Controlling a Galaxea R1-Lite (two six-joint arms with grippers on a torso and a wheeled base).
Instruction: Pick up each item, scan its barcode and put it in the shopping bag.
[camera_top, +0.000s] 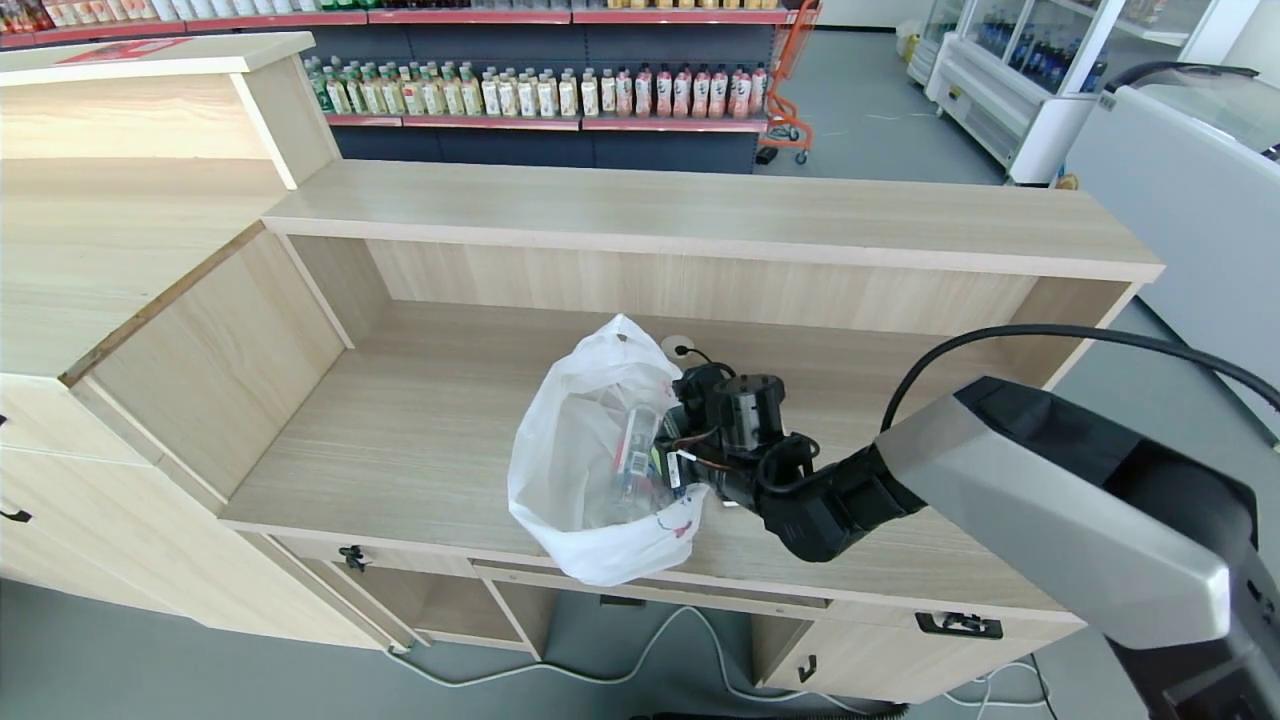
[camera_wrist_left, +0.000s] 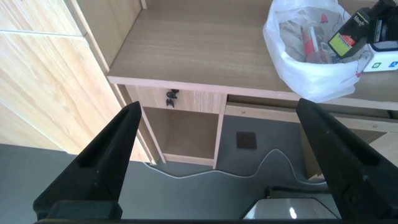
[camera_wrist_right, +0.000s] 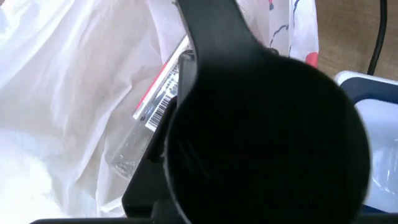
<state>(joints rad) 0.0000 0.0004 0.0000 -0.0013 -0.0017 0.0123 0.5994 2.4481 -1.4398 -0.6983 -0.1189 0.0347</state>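
White shopping bag (camera_top: 585, 480) on wooden counter (camera_top: 420, 430), bottle (camera_top: 631, 452) inside.

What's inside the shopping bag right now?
A clear bottle with a barcode label lies inside the shopping bag, and the right gripper is in the bag's mouth. The gripper and the crumpled plastic cover whatever else is in there.
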